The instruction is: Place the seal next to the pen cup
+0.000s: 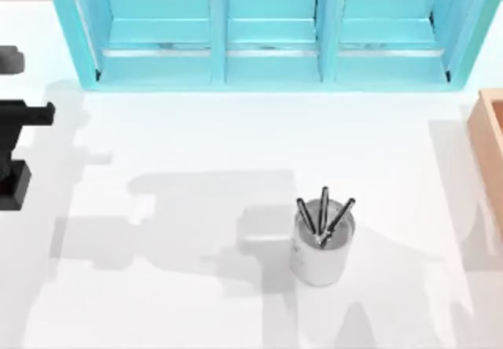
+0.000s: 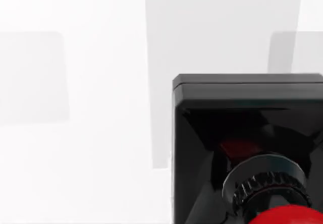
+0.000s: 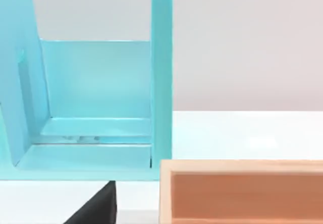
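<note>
Seal [image 2: 252, 153] close under left wrist camera; left pincer grip state unclear; pen cup [image 1: 321, 247] well apart

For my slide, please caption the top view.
Pen cup stands on white table; left arm waits at left edge.

You will find no legible text, labels, brands or numbers: none on the pen cup [image 1: 321, 247], none on the seal [image 2: 247, 148].
</note>
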Available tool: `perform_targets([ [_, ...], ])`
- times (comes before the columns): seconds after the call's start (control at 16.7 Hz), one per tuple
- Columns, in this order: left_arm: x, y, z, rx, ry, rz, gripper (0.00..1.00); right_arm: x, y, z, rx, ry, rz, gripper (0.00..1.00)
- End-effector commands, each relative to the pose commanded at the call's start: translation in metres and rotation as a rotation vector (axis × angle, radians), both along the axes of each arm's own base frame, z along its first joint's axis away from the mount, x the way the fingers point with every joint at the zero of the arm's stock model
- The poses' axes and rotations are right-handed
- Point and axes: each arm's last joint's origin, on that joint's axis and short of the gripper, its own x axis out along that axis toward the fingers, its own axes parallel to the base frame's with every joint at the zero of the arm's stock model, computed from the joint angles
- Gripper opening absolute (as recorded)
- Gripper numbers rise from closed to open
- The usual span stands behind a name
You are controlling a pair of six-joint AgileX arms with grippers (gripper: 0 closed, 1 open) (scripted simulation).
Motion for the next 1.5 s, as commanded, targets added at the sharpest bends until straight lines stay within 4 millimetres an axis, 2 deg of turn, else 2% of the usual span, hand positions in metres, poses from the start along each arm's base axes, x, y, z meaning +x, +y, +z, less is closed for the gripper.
perform_targets([
  [0.18,-0.012,-0.038,0.039,0.002,-0.012,0.000,0.00,0.000,0.000,0.000,0.000,0.000,0.000,1.00],
  [0.3,-0.018,-0.049,0.053,0.001,-0.028,0.000,0.00,0.000,0.000,0.000,0.000,0.000,0.000,1.00],
  [0.6,-0.017,-0.050,0.053,0.001,-0.025,0.002,0.00,0.000,0.000,0.000,0.000,0.000,0.000,1.00],
  [0.72,-0.015,-0.061,0.051,0.002,-0.021,0.002,0.00,0.000,0.000,0.000,0.000,0.000,0.000,1.00],
  [0.84,-0.013,-0.087,0.047,0.005,-0.017,0.001,0.00,0.000,0.000,0.000,0.000,0.000,0.000,1.00],
  [0.96,-0.017,-0.125,0.042,0.007,-0.013,-0.003,0.00,0.000,0.000,0.000,0.000,0.000,0.000,1.00],
  [1.26,-0.055,-0.230,0.025,0.012,-0.011,0.001,0.00,0.000,0.000,0.000,0.000,0.000,0.000,1.00],
  [1.38,-0.070,-0.255,0.022,0.007,-0.020,0.002,0.00,0.000,0.000,0.000,0.000,0.000,0.000,1.00],
  [1.5,-0.079,-0.266,0.020,0.001,-0.028,0.002,0.00,0.000,0.000,0.000,0.000,0.000,0.000,1.00],
])
